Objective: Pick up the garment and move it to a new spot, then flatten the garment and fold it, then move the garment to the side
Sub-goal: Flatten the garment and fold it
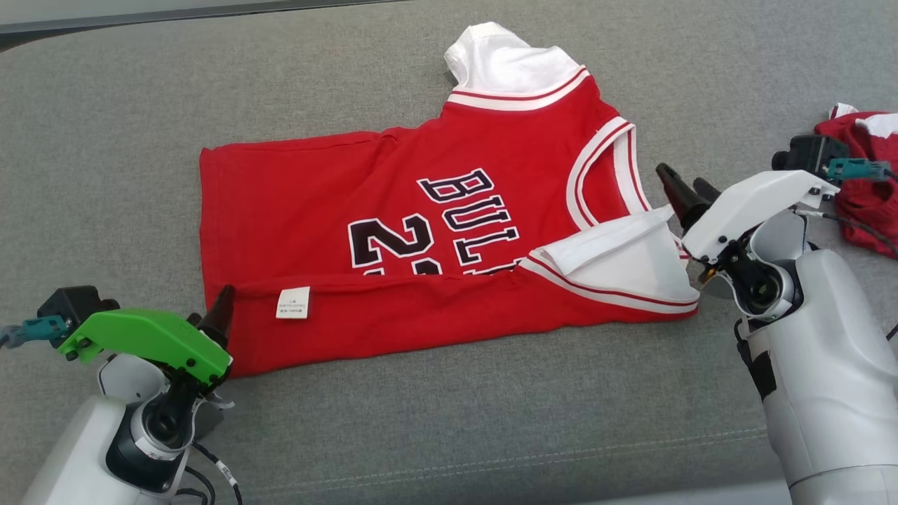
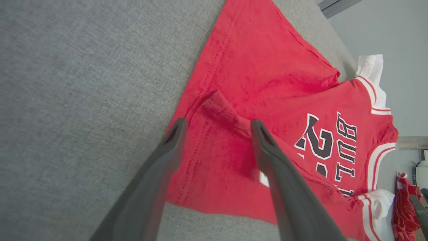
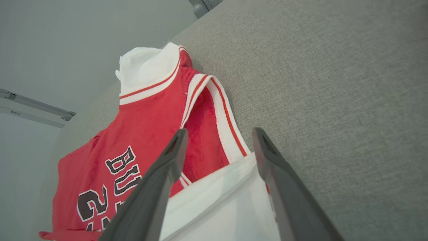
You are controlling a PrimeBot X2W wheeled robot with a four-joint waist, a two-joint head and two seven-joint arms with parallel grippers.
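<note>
The garment [image 1: 316,210] is a red jersey with black lettering and white sleeves, lying flat on the grey cushion with its near edge folded up over the front. My left gripper [image 1: 214,312] sits at the garment's near left corner. In the left wrist view the left gripper [image 2: 218,123] is open, its fingers spread above the folded red hem of the garment [image 2: 267,67]. My right gripper [image 1: 686,184] hovers at the folded white sleeve on the right. The right gripper [image 3: 219,131] is open too, straddling the white sleeve edge of the garment [image 3: 150,113].
A second crumpled red and white cloth [image 1: 866,189] lies at the far right, behind my right wrist. The grey cushion [image 1: 449,421] extends on all sides, with a stitched seam near its front edge.
</note>
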